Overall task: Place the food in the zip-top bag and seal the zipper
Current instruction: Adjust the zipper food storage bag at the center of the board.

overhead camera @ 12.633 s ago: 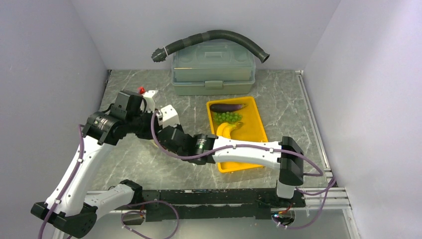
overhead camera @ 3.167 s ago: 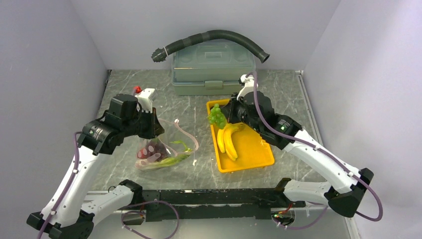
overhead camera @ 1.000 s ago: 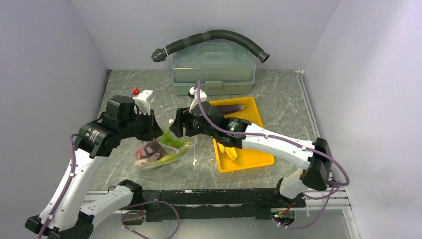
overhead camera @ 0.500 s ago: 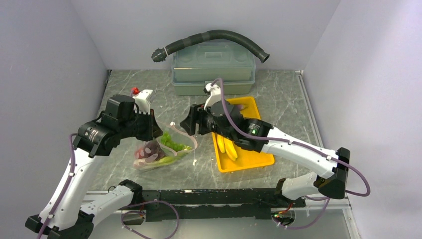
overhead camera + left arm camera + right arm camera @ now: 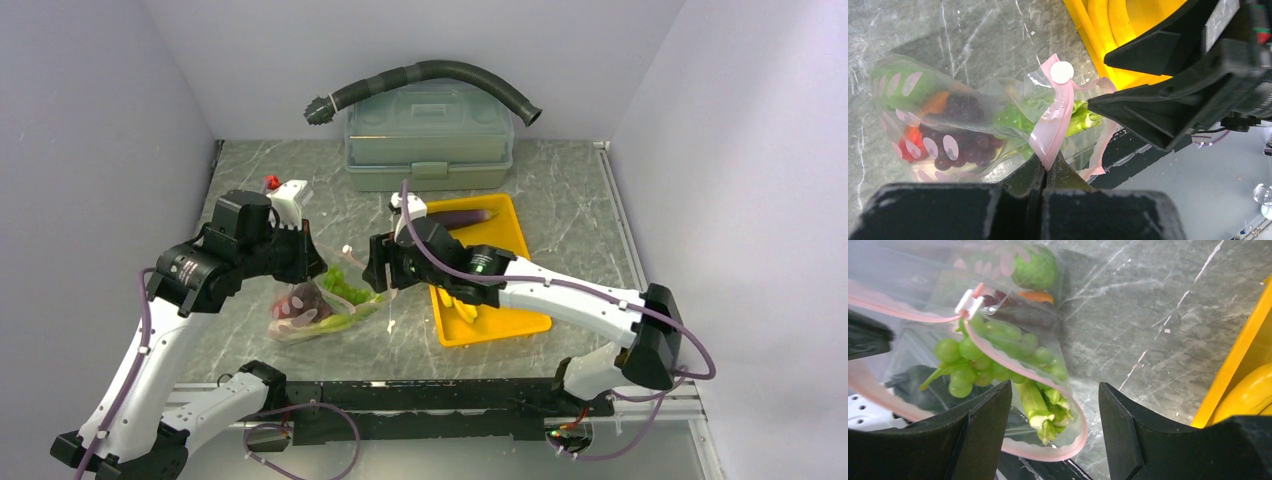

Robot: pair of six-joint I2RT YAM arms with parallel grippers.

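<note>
While its mouth gapes toward the right, the clear floppy zip-top bag (image 5: pixel 283 318) printed with pale pink dots lies on the grey marbled table (image 5: pixel 570 220), left of centre between the two arms. Its thin pink zipper (image 5: pixel 1054 117) strip curls up in a loop, a small white slider (image 5: pixel 1062 72) sitting on it. Inside lie a bunch of green grapes (image 5: pixel 979 360) just within the mouth, a white-green leek (image 5: pixel 1037 405) whose end lies just short of the rim, dark purple grapes (image 5: pixel 960 147) deeper in, a red piece (image 5: pixel 907 142) and a round green piece (image 5: pixel 1035 267) at the far end.

The left gripper (image 5: pixel 1046 172) is pinched tight on the pink strip, holding that edge of the mouth lifted off the table. The right gripper (image 5: pixel 1053 425) hangs just over the opening with its black fingers (image 5: pixel 980 432) spread wide and nothing between them but the leek end and the bag's rim below.

Just right of the bag sits a yellow rectangular plastic tray (image 5: pixel 505 322). On it are yellow bananas (image 5: pixel 455 300), partly hidden under the right arm, and a purple eggplant (image 5: pixel 460 215) at the far end. Behind the tray stands a grey-green lidded plastic box (image 5: pixel 430 140) with a black ribbed hose (image 5: pixel 440 70) arching over it.
</note>
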